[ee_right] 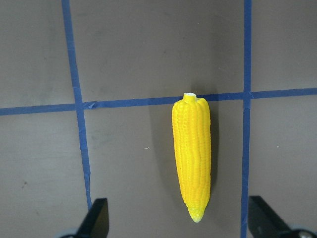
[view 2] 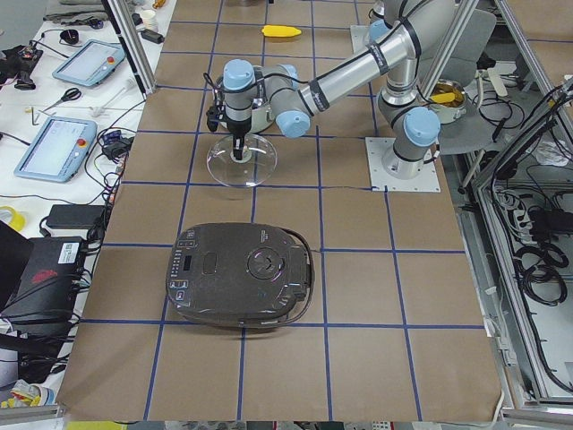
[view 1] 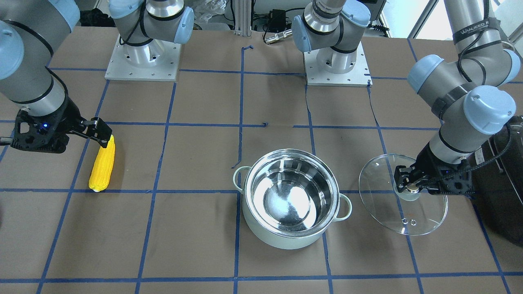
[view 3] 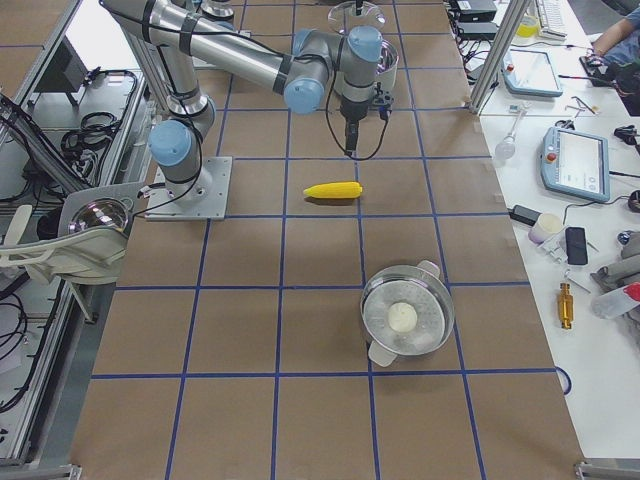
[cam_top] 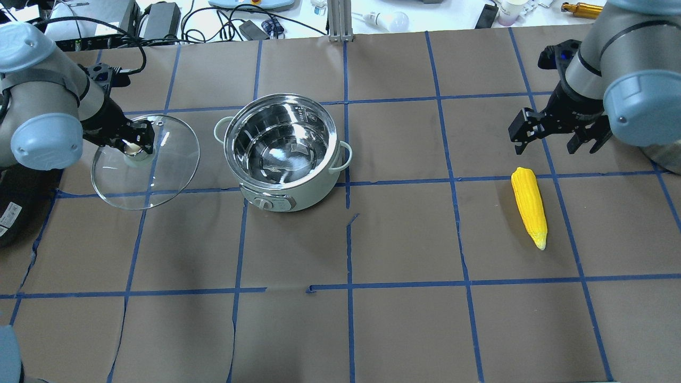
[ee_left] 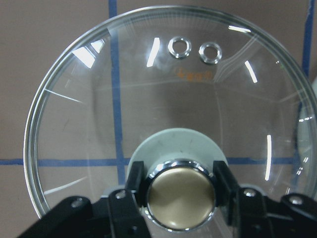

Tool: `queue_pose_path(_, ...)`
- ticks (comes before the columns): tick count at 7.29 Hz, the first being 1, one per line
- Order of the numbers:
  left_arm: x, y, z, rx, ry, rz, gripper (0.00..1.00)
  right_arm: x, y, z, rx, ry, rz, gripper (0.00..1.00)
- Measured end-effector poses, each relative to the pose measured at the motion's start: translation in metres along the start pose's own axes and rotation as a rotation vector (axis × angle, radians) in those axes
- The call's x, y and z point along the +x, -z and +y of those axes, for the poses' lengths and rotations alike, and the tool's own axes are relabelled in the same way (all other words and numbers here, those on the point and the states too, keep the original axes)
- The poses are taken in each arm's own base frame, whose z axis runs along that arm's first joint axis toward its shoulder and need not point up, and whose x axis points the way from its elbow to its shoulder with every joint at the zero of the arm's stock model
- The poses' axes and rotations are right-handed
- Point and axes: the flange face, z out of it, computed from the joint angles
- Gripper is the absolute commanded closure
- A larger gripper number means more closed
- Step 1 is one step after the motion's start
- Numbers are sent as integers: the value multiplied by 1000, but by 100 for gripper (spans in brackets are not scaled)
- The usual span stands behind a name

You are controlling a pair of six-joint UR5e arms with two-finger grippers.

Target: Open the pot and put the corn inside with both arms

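Note:
The mint-green pot (cam_top: 298,194) stands open at mid-table, its steel inside empty; it also shows in the front view (view 1: 282,239). My left gripper (cam_top: 135,139) is shut on the metallic knob (ee_left: 181,198) of the glass lid (cam_top: 170,154) and holds it beside the pot, tilted and low over the table (view 1: 425,216). The yellow corn (cam_top: 529,205) lies flat on the table, far from the pot on my right. My right gripper (cam_top: 550,144) is open and empty, hovering near the corn's thin tip. In the right wrist view the corn (ee_right: 191,158) lies between the spread fingers.
A big black appliance (view 2: 242,273) sits on the table at my far left, close behind the left arm (view 1: 506,183). The two arm bases (view 1: 143,61) (view 1: 337,65) stand at the robot's edge. Blue tape lines grid the brown table.

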Motion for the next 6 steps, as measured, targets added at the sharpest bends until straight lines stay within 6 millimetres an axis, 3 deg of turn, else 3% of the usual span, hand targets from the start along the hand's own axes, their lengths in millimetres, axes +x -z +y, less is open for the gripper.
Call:
queue_pose_path(3, -15, -37, 18, -36, 15, 7, 99, 17, -91, 24, 53, 67, 3, 0)
queue_pose_path(4, -16, -43, 20, -44, 15, 10, 88, 20, -114, 29, 58, 87, 4, 0)
queue_pose_path(5, -16, -48, 20, -51, 13, 10, 62, 22, -129, 29, 51, 99, 2, 0)
queue_pose_path(6, -17, -53, 19, -59, 10, 9, 27, 24, -140, 27, 45, 102, 0, 9)
